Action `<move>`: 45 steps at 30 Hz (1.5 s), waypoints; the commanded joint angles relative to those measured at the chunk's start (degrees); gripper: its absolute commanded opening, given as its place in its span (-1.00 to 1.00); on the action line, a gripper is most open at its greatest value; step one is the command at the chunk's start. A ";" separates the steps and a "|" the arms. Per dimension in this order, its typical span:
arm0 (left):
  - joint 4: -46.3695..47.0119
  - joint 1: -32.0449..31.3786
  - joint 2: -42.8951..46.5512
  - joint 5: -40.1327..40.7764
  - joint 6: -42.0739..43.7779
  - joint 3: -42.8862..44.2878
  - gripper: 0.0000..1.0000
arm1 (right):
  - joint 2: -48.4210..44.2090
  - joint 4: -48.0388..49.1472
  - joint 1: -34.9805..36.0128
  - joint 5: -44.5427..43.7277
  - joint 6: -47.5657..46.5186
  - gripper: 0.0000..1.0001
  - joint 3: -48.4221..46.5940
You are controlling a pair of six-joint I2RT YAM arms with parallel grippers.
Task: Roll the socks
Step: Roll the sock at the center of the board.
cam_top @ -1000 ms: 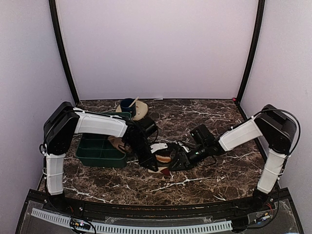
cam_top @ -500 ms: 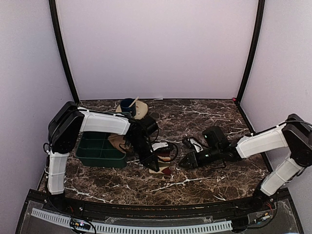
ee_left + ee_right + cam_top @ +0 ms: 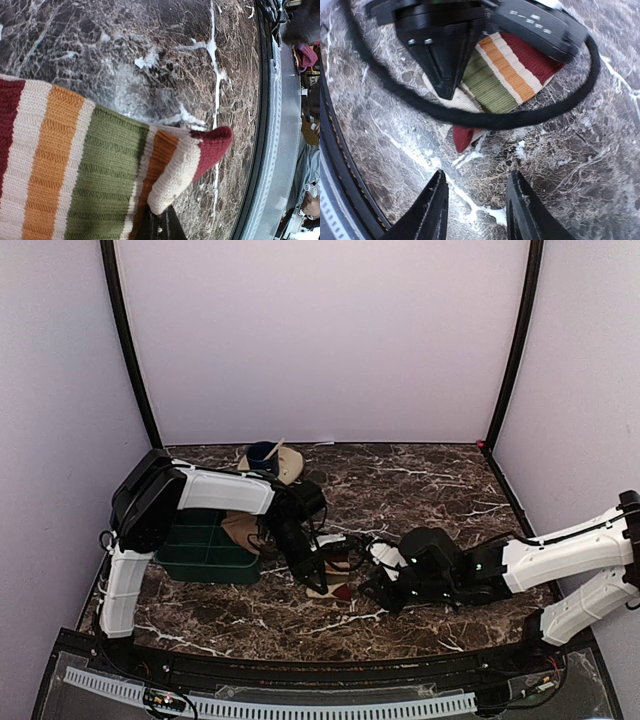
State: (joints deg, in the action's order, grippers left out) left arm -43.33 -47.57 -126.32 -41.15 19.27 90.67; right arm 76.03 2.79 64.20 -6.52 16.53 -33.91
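A striped sock (image 3: 333, 588) of cream, orange, olive and dark red bands lies flat on the marble table in the top view. In the left wrist view the sock (image 3: 100, 170) fills the lower left, its red end pointing right. My left gripper (image 3: 160, 226) is shut, its tips pinching the sock's cream folded edge. From above, the left gripper (image 3: 316, 578) sits at the sock's left side. My right gripper (image 3: 477, 210) stands open over bare marble just short of the red tip of the sock (image 3: 465, 137). It (image 3: 372, 590) is to the sock's right.
A dark green bin (image 3: 200, 550) stands left of the sock, with a tan shape (image 3: 238, 532) at its right rim. A beige saucer with a blue cup (image 3: 270, 460) sits at the back. A black cable (image 3: 470, 120) loops above the sock. The table's black front rail (image 3: 320, 675) is near.
The right gripper left the sock, drew back to the right, then swung up and nearer the front, facing the sock again. The left gripper stayed shut at the sock.
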 commanded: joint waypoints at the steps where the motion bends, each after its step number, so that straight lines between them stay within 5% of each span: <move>1: -4.11 0.70 -2.61 -0.87 0.49 1.85 -1.00 | -0.41 -1.02 5.40 -11.31 -8.00 -0.24 -2.30; 16: -6.11 2.08 -5.04 -2.41 0.67 3.44 -1.00 | 17.03 -5.66 12.63 -14.88 -25.11 -0.17 -13.73; 45: -7.36 2.57 -6.97 -4.08 1.24 4.86 -1.00 | 24.86 -4.37 9.72 -17.77 -35.38 -0.07 -16.99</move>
State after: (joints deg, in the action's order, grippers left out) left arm -48.80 -45.23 -131.48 -47.57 19.31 95.35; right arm 100.09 -2.90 74.94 -23.88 -17.54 -49.25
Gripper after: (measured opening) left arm 0.024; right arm 0.463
